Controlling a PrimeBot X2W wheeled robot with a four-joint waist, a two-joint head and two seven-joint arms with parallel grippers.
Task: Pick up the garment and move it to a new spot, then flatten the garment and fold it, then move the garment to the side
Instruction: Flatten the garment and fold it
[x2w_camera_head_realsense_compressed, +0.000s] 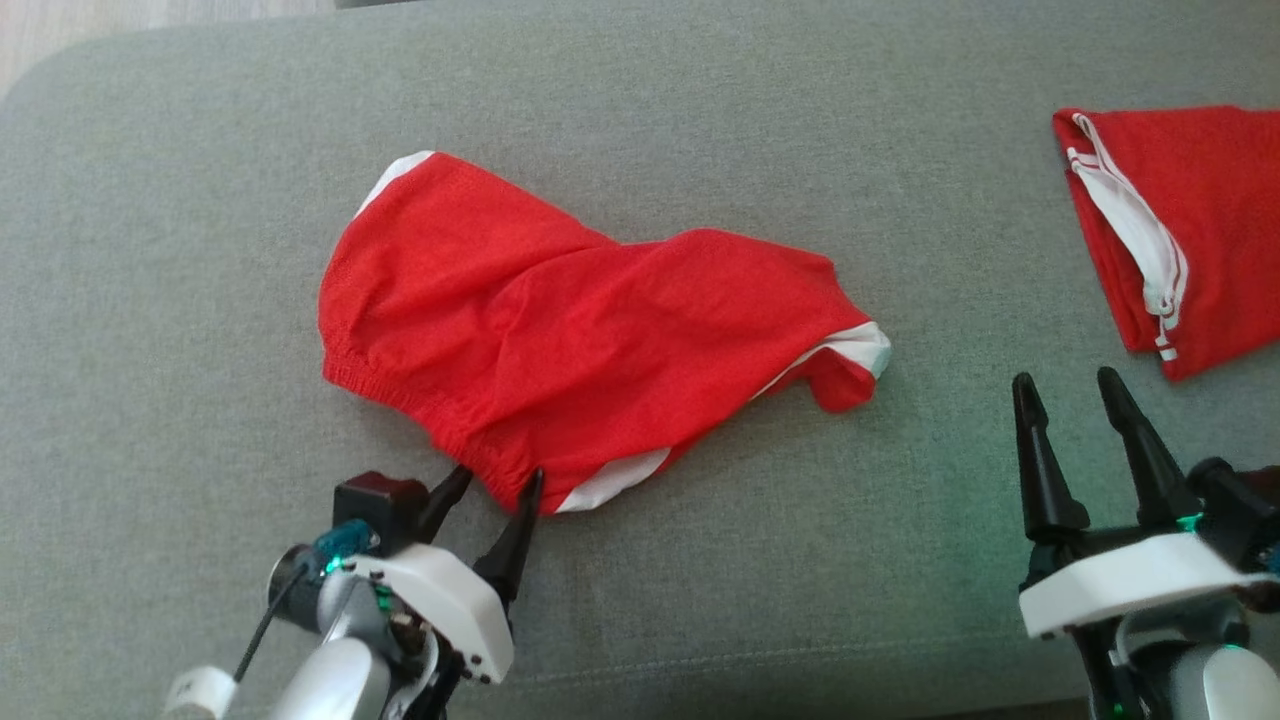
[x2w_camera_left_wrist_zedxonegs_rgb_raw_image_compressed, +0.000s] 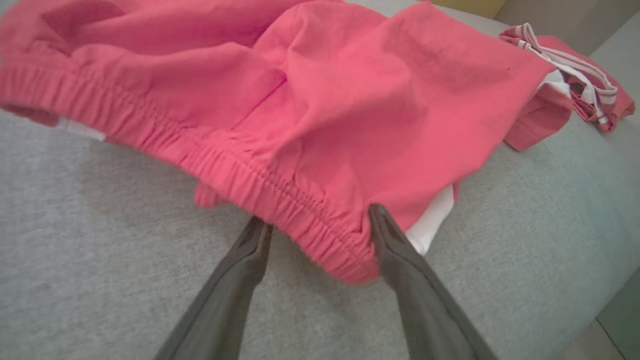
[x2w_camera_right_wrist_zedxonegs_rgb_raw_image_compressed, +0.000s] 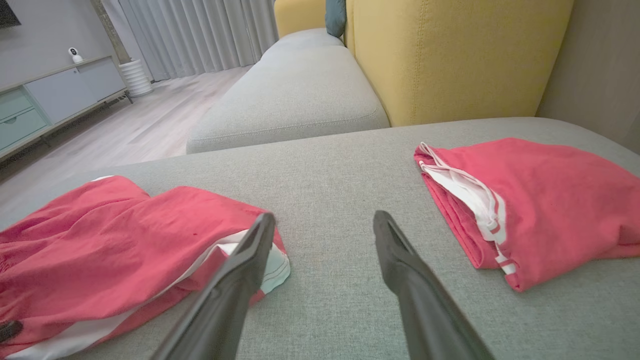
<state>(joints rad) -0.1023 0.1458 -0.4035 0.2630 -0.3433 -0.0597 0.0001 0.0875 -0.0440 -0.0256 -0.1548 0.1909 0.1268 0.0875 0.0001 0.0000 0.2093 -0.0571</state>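
The garment (x2w_camera_head_realsense_compressed: 590, 330) is a pair of red shorts with white side panels, lying rumpled in the middle of the grey cushion (x2w_camera_head_realsense_compressed: 200, 250). My left gripper (x2w_camera_head_realsense_compressed: 497, 482) is open at its near corner, the two fingers straddling the elastic waistband (x2w_camera_left_wrist_zedxonegs_rgb_raw_image_compressed: 300, 215) where it meets a white panel. In the left wrist view the waistband corner sits between the fingertips, one finger (x2w_camera_left_wrist_zedxonegs_rgb_raw_image_compressed: 255, 245) on each side. My right gripper (x2w_camera_head_realsense_compressed: 1070, 385) is open over bare cushion, right of the shorts' leg hem (x2w_camera_right_wrist_zedxonegs_rgb_raw_image_compressed: 265, 265), nothing between its fingers.
A second red garment (x2w_camera_head_realsense_compressed: 1180, 230) with white trim lies folded at the cushion's far right edge. A yellow sofa back (x2w_camera_right_wrist_zedxonegs_rgb_raw_image_compressed: 450, 55) and another grey cushion (x2w_camera_right_wrist_zedxonegs_rgb_raw_image_compressed: 295, 95) stand beyond. Wooden floor (x2w_camera_right_wrist_zedxonegs_rgb_raw_image_compressed: 140, 125) and a low cabinet (x2w_camera_right_wrist_zedxonegs_rgb_raw_image_compressed: 45, 100) lie past the cushion's edge.
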